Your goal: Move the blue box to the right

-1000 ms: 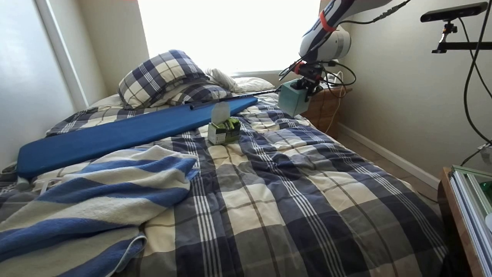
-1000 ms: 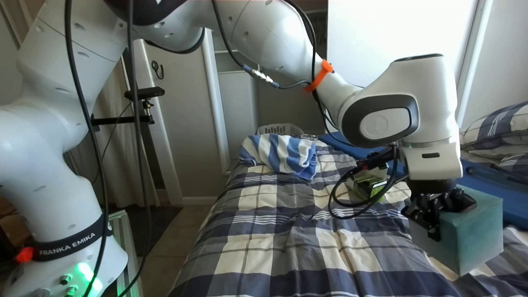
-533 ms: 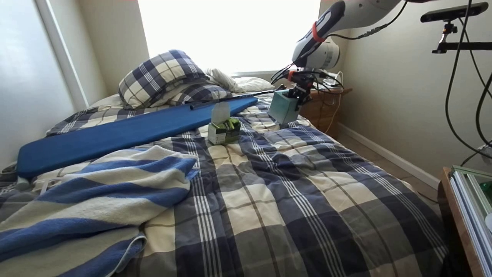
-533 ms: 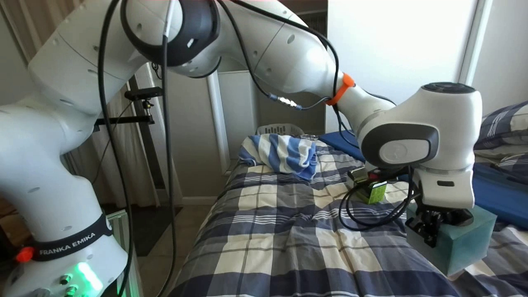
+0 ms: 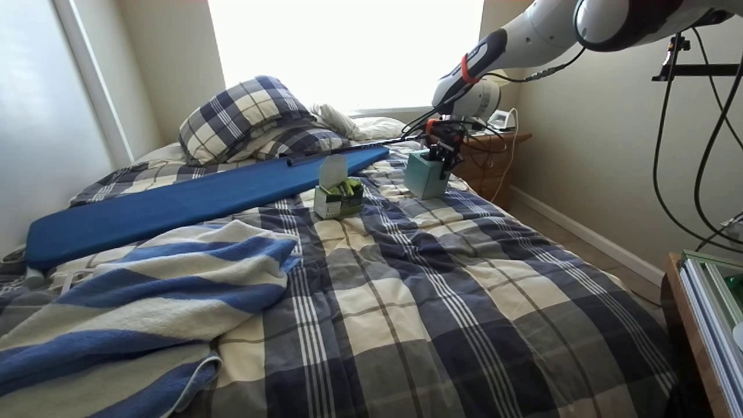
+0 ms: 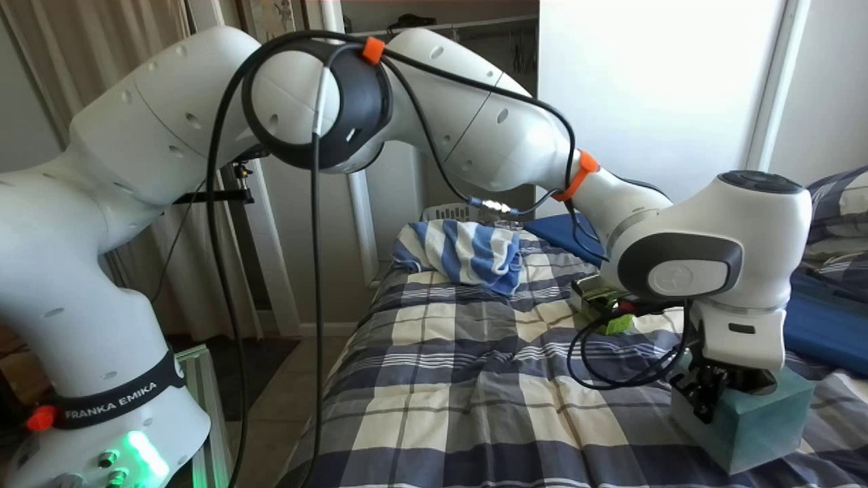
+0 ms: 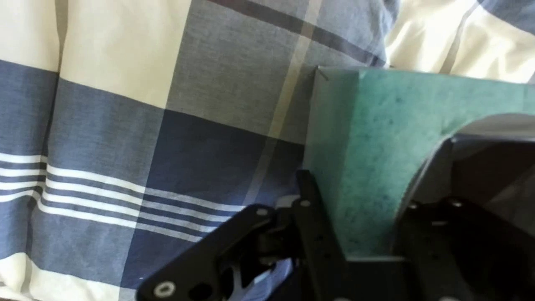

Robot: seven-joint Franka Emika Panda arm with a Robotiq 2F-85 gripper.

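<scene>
The blue box [image 5: 419, 176] is a teal cube with an opening in its top. It sits upright and level at the bed's far right part in an exterior view, seemingly resting on the plaid cover. It also shows low at the right in an exterior view [image 6: 773, 420]. In the wrist view the box [image 7: 388, 100] fills the right side. My gripper [image 7: 363, 196] has one finger outside along the box's side and one finger inside the opening, with the box wall between them. The gripper is above the box in both exterior views [image 5: 442, 162].
A small green carton with a raised flap [image 5: 342, 200] stands left of the box on the bed. A long blue board [image 5: 191, 197], a black pole [image 5: 336, 152], a striped towel [image 5: 191, 290] and pillows [image 5: 244, 116] lie farther left. A wooden nightstand [image 5: 487, 162] stands behind.
My gripper has lowered with the blue box, shifting it slightly left in an exterior view. The box was tilted in the air and now sits level at the cover. The arm has stretched out.
</scene>
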